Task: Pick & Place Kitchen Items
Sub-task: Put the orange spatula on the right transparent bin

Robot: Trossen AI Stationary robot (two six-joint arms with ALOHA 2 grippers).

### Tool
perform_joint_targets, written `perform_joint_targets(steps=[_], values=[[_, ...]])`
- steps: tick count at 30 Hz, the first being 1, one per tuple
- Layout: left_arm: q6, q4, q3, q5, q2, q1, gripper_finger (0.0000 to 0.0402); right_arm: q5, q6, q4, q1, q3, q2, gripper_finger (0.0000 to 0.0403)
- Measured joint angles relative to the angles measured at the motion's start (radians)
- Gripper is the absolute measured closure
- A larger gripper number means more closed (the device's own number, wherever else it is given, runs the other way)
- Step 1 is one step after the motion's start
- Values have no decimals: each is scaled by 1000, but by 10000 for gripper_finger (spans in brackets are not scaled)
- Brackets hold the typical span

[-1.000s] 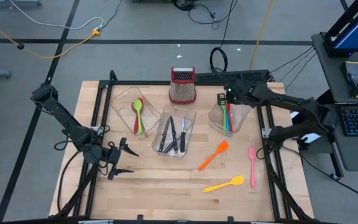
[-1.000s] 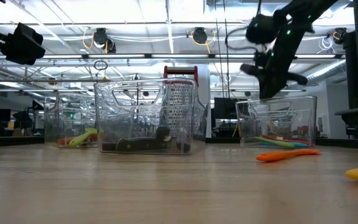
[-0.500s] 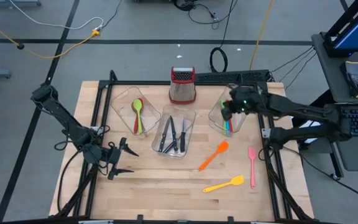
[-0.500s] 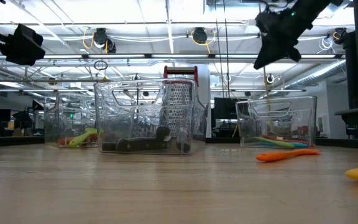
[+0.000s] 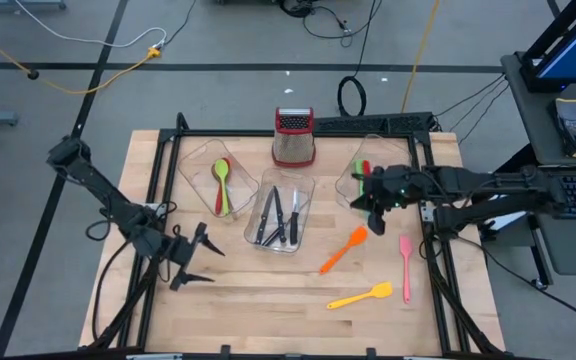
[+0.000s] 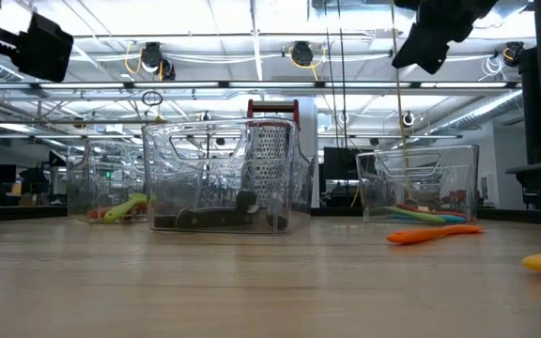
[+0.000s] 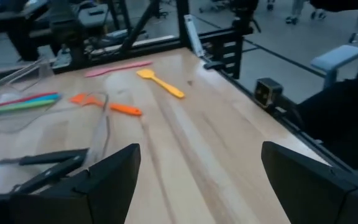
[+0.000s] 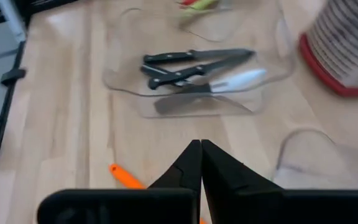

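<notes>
An orange spatula, a yellow spatula and a pink spatula lie flat on the wooden table at the right. A red and a green spoon lie in the left clear tub. Black-handled knives lie in the middle tub, and several coloured utensils lie in the right tub. My right gripper is shut and empty, high above the near edge of the right tub; its wrist view looks down on the knives. My left gripper is open and empty over the table's left part.
A steel box grater with a red top stands at the far edge behind the middle tub. Black frame rails run along the table's left and right sides. Bare wood lies between the left gripper and the spatulas.
My right gripper has risen out of the right tub and moved toward the table's near edge, ending above the tub's near rim. The utensils in that tub have stayed where they were.
</notes>
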Motion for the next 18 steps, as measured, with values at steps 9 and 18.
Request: perform_joint_targets(steps=[9,18], values=[[-16,14,0,34,-8,34,66,0,-51,37,75,0,9,399],[-33,-35,0,11,-53,29,66,0,-109,96,86,1,81,397]])
